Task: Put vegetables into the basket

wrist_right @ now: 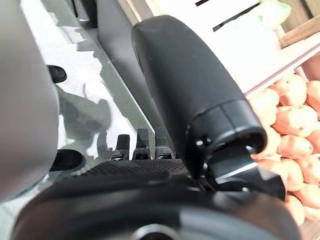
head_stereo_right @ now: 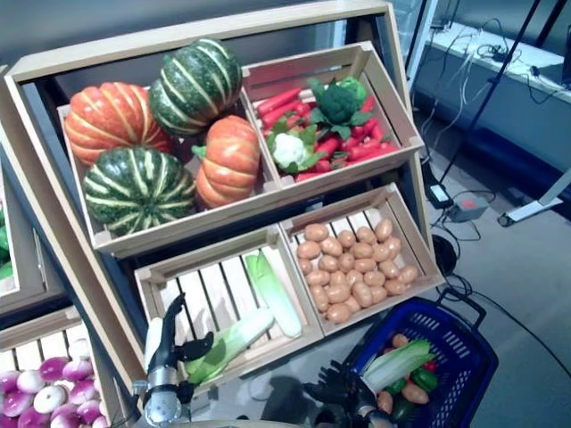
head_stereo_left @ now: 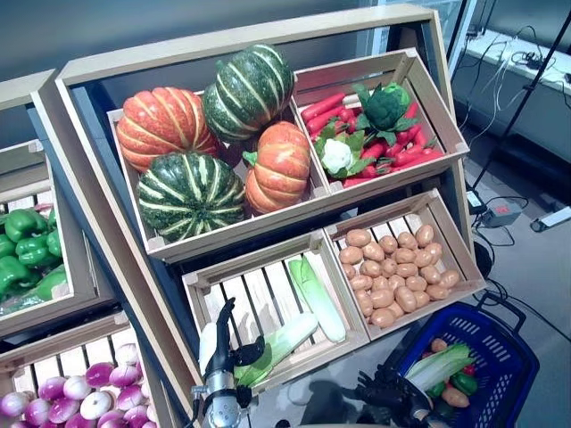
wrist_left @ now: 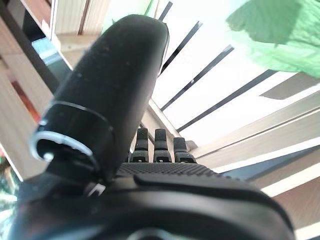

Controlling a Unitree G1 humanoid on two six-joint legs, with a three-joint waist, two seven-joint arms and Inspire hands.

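Two long pale-green cabbages lie in the slatted lower crate (head_stereo_left: pixel 259 264): one (head_stereo_left: pixel 318 300) toward its right wall, the other (head_stereo_left: pixel 278 344) near its front rim. My left hand (head_stereo_left: pixel 219 349) stands open at that front rim, fingers straight up and thumb reaching toward the nearer cabbage; its leaf (wrist_left: pixel 275 35) shows past the thumb (wrist_left: pixel 110 90) in the left wrist view. The blue basket (head_stereo_left: pixel 526 358) sits on the floor at lower right and holds a cabbage (head_stereo_left: pixel 437 366) with small orange and green vegetables. My right hand (head_stereo_left: pixel 389 392) hovers open and empty beside the basket's left rim.
The shelf's upper crates hold orange and striped green pumpkins (head_stereo_left: pixel 189 192) and red chili peppers with broccoli (head_stereo_left: pixel 385 107) and cauliflower. Potatoes (head_stereo_left: pixel 397 272) fill the crate right of the cabbages. Green peppers (head_stereo_left: pixel 27 245) and purple-white onions (head_stereo_left: pixel 80 392) are at left. Cables lie on the floor at right.
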